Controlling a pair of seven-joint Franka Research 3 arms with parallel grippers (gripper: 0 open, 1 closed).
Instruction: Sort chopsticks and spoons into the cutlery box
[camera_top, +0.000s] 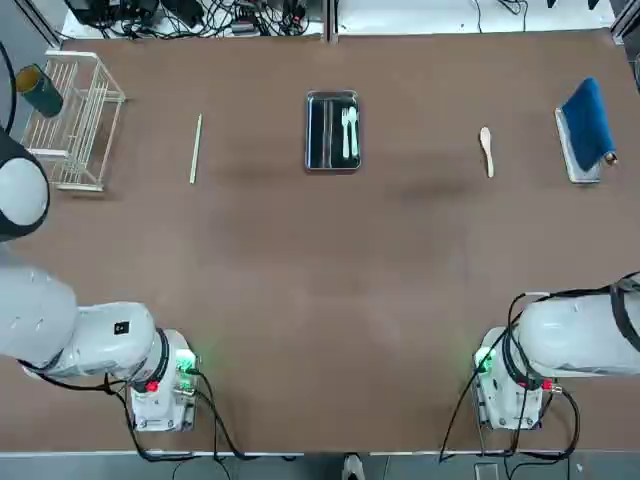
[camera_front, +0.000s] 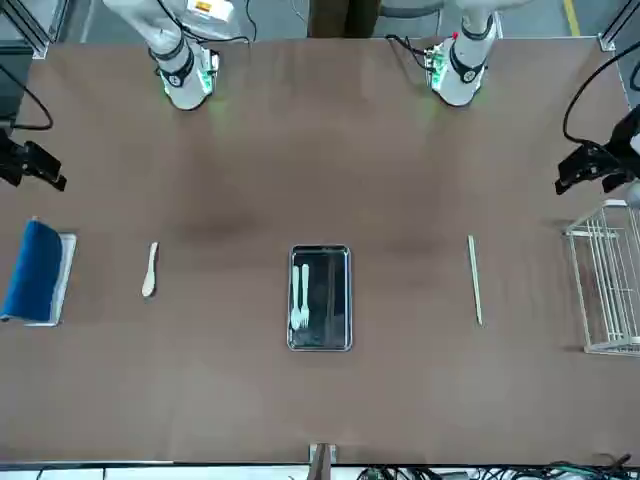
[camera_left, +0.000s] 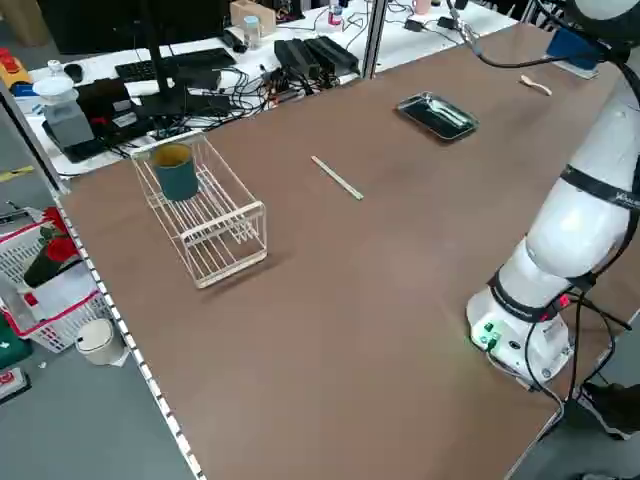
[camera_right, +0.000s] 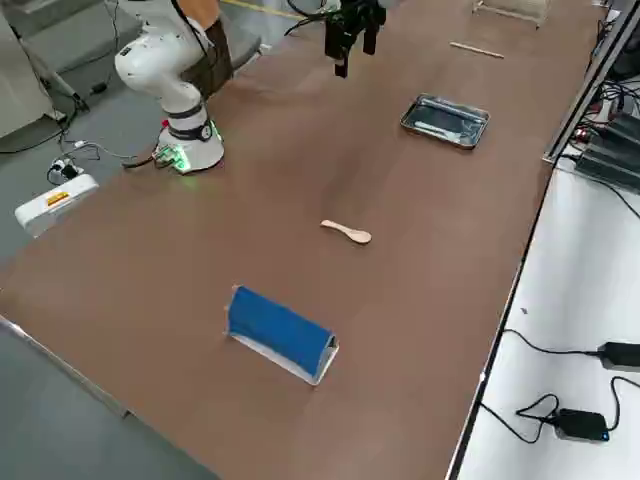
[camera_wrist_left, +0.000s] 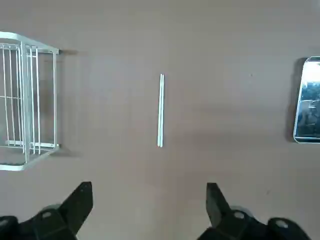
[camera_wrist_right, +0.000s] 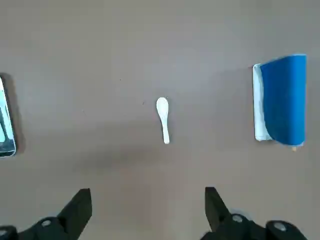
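Left gripper (camera_wrist_left: 149, 205): hanging above the near half of the tabletop (camera_top: 320, 280) on the robot's left, fingers spread wide and holding nothing.
Right gripper (camera_wrist_right: 148, 207): hovering likewise on the robot's right, fingers spread wide, nothing between them.
Arm bases: standing at the near edge, green lights glowing on both.
Chopsticks (camera_top: 196, 148): lying side by side on the bare tabletop in the far left part, pointing away from the robot, between the wire rack and the cutlery box and apart from both.
Cutlery box (camera_top: 332, 131): sitting at the far centre, long side running away from the robot; two pale utensils are already lying inside it, their exact type too small to tell.
Spoon (camera_top: 486, 149): resting on the tabletop in the far right part, bowl pointing away from the robot, between the cutlery box and the blue item.
Wire rack (camera_top: 72, 122): standing at the far left corner, a dark green cup (camera_top: 40, 90) standing upright at its outer end.
Blue item (camera_top: 587, 124): sitting on a pale holder at the far right edge.
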